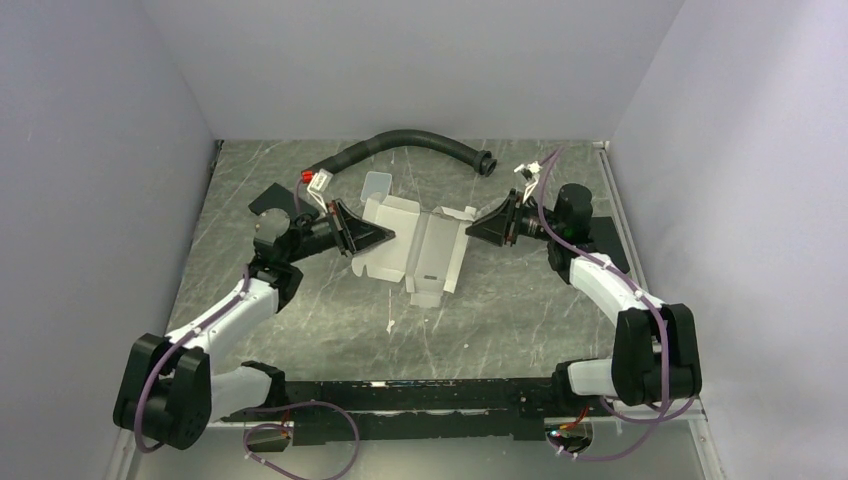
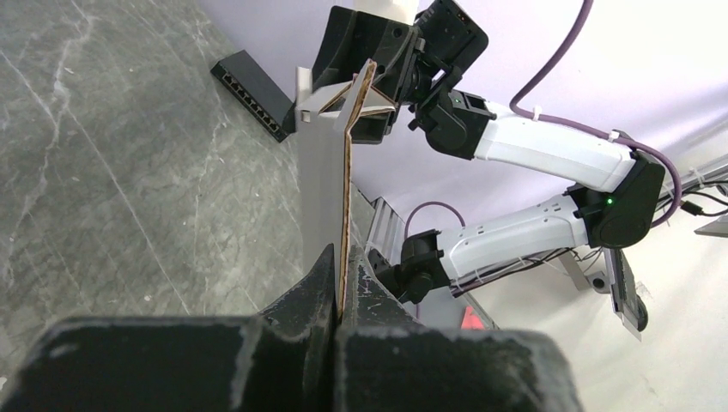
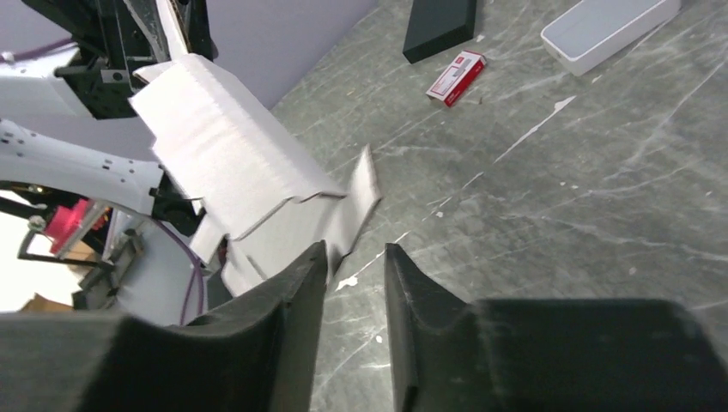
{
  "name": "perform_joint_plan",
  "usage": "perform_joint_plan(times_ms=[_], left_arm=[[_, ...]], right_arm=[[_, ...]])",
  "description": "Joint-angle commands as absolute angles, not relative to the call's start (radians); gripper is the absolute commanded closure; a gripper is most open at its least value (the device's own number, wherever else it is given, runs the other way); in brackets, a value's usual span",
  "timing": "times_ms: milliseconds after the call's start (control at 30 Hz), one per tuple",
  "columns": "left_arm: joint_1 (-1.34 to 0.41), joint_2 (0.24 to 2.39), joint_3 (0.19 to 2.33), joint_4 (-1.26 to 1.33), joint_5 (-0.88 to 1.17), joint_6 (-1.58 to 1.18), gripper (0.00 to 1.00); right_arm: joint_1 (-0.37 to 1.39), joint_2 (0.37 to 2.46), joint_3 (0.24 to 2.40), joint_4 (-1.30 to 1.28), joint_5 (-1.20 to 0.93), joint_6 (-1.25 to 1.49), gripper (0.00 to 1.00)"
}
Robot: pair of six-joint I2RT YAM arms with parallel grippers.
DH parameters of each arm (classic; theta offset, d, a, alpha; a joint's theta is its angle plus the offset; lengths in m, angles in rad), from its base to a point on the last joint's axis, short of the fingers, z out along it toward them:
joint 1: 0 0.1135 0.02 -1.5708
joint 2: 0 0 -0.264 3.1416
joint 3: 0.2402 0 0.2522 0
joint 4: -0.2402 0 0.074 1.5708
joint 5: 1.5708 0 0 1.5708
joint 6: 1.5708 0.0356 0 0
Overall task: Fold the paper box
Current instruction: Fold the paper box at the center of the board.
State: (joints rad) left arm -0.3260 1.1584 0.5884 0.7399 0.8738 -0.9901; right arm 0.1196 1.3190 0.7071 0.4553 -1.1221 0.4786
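The paper box [image 1: 420, 245] is a white creased sheet with tabbed flaps, partly folded and held up off the table's middle. My left gripper [image 1: 385, 238] is shut on its left edge. In the left wrist view the sheet [image 2: 319, 189] runs edge-on out of the shut left gripper [image 2: 343, 276]. My right gripper [image 1: 472, 228] sits at the sheet's right side. In the right wrist view the right gripper [image 3: 354, 257] is open. A flap of the paper box [image 3: 249, 167] lies just past its left finger [image 3: 313, 266], and only table shows between the jaws.
A black hose [image 1: 420, 145] curves along the back. A light grey tile [image 1: 375, 185], a small red-and-white item [image 1: 318, 183] and a black flat pad [image 1: 270, 197] lie behind the sheet. A black box with ports [image 2: 253, 90] sits near the right arm.
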Motion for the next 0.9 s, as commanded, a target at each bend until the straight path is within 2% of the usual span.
perform_joint_plan(times_ms=[0, 200, 300, 333, 433, 500, 867], left_arm=[[-0.322, 1.166, 0.578, 0.832, 0.851, -1.020, 1.00], [-0.324, 1.167, 0.563, 0.842, 0.806, -1.022, 1.00], [-0.324, 1.170, 0.562, 0.836, 0.799, -1.018, 1.00], [-0.325, 1.172, 0.559, 0.839, 0.795, -1.018, 1.00], [-0.325, 1.174, 0.553, 0.848, 0.783, -1.017, 1.00], [-0.325, 1.175, 0.551, 0.851, 0.776, -1.017, 1.00], [-0.342, 1.217, 0.545, 0.927, 0.766, -1.050, 1.00]], right_arm=[[0.144, 1.296, 0.731, 0.444, -1.063, 0.433, 0.73], [0.159, 1.281, 0.752, 0.382, -1.010, 0.405, 0.94], [0.160, 1.274, 0.752, 0.390, -1.001, 0.423, 0.97], [0.161, 1.274, 0.752, 0.396, -1.004, 0.431, 0.96], [0.161, 1.275, 0.748, 0.404, -0.998, 0.443, 0.73], [0.161, 1.277, 0.745, 0.411, -0.997, 0.448, 0.65], [0.188, 1.305, 0.754, 0.433, -0.977, 0.474, 0.66]])
